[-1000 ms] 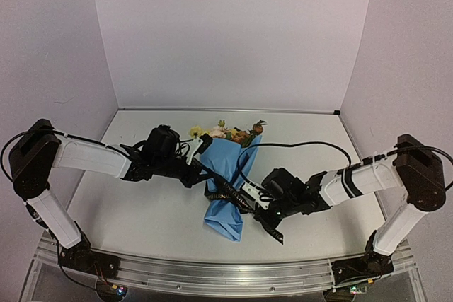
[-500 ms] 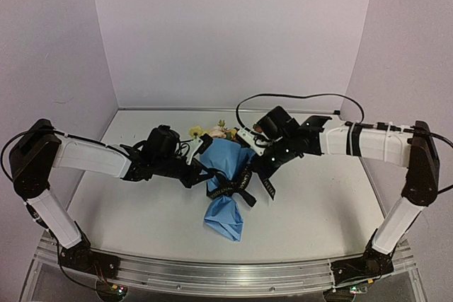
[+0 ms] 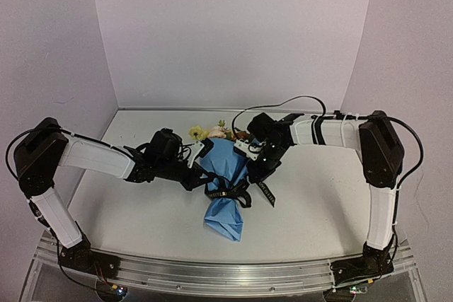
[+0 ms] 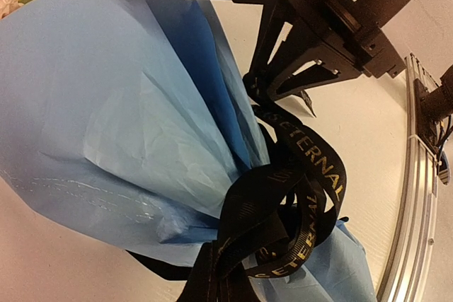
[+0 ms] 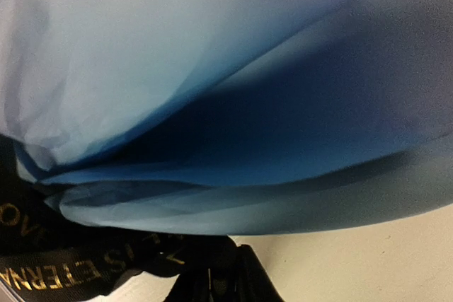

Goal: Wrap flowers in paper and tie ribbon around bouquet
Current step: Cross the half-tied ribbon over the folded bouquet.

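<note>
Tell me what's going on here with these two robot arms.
Two robot arms are tying a bouquet that lies on the table. Light-blue paper already wraps the flowers, and a black ribbon is looped round its middle. The left gripper is shut on the ribbon; the right gripper sits at the ribbon on the other side, grip unclear.

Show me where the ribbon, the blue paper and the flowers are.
ribbon (image 4: 315, 157): left wrist view, on the gold-lettered band.
paper (image 3: 223, 213): top view, on the cone's narrow lower end.
flowers (image 3: 196, 132): top view, on the yellow bloom.
</note>
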### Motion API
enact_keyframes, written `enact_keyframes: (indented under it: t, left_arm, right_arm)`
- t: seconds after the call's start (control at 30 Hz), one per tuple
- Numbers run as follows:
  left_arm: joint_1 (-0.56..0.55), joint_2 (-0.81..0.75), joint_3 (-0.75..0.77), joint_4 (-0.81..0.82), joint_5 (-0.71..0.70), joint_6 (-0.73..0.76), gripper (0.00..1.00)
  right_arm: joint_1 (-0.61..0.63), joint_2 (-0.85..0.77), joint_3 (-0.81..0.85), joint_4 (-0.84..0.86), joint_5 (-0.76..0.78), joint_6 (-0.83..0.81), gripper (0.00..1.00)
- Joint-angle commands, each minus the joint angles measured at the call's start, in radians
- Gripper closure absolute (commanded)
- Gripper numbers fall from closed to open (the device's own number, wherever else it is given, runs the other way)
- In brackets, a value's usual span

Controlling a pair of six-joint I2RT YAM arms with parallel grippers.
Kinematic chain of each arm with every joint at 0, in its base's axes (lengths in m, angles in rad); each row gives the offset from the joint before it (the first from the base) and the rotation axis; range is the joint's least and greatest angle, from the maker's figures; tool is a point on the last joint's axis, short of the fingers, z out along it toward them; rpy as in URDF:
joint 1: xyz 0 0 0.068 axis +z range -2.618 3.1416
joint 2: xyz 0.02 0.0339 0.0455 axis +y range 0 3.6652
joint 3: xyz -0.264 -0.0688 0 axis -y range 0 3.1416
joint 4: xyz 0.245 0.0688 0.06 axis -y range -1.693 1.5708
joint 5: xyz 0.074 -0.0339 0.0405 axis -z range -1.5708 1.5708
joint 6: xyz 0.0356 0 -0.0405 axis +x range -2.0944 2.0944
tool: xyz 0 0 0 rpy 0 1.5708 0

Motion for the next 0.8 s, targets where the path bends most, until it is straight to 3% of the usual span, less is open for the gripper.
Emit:
enact_keyframes:
  t: [0.0, 0.17, 0.77]
  left_arm:
    - [-0.002, -0.002, 0.026, 0.042, -0.015, -0.003, 1.0]
    - [-0.003, 0.001, 0.029, 0.043, -0.015, -0.008, 1.0]
    - [-0.002, 0.003, 0.037, 0.041, -0.011, -0.01, 1.0]
  right_arm:
    - [-0.014, -0.037, 0.017, -0.016, 0.027, -0.019, 0.77]
    - [-0.037, -0.056, 0.01, -0.016, 0.029, -0.02, 0.64]
    - [-0.051, -0.212, -0.141, 0.035, -0.039, 0.04, 0.54]
